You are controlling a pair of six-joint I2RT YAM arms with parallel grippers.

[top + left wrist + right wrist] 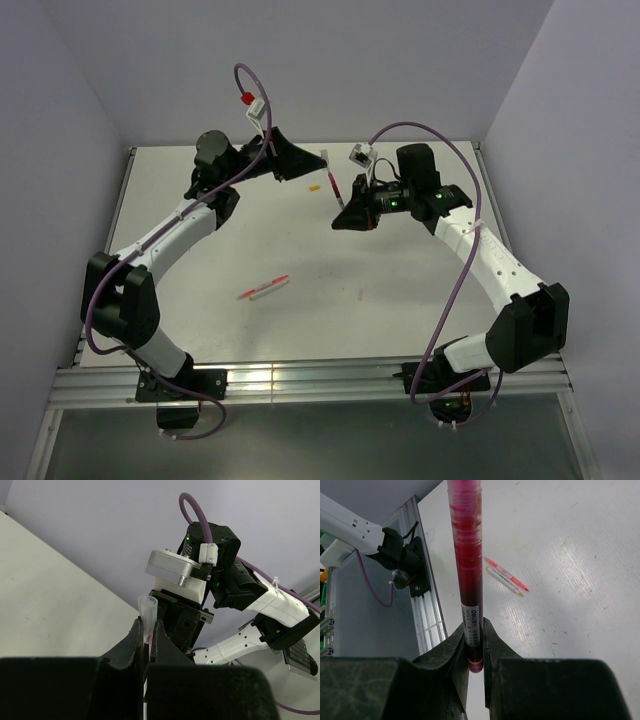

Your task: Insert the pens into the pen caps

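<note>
The left gripper (148, 628) is closed on a whitish cap (146, 605) that stands up between its fingers, held above the far middle of the table (420, 300). The stick pens (263, 288), one red and one white, lie together nearer the front, and a yellow cap (310, 187) lies on the table close by the left gripper's tips. The right gripper (474, 628) is clamped on one end of the dark-red pen (469, 555), which is lifted off the table with its other end reaching the left gripper.
</note>
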